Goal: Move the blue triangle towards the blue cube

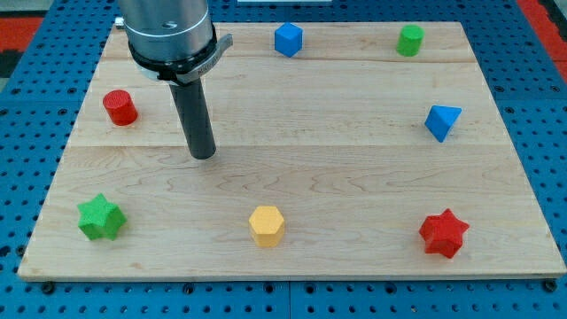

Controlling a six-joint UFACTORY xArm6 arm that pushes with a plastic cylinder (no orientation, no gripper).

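Observation:
The blue triangle (442, 121) lies near the right edge of the wooden board (354, 177), at mid height. The blue cube (288, 39) sits near the view's top, a little right of centre. My tip (204, 154) rests on the board in the left half, far to the left of the blue triangle and below and left of the blue cube. It touches no block.
A red cylinder (120, 107) is left of my tip. A green cylinder (410, 40) is at the top right. A green star (99, 217), a yellow hexagon (266, 225) and a red star (443, 233) lie along the bottom.

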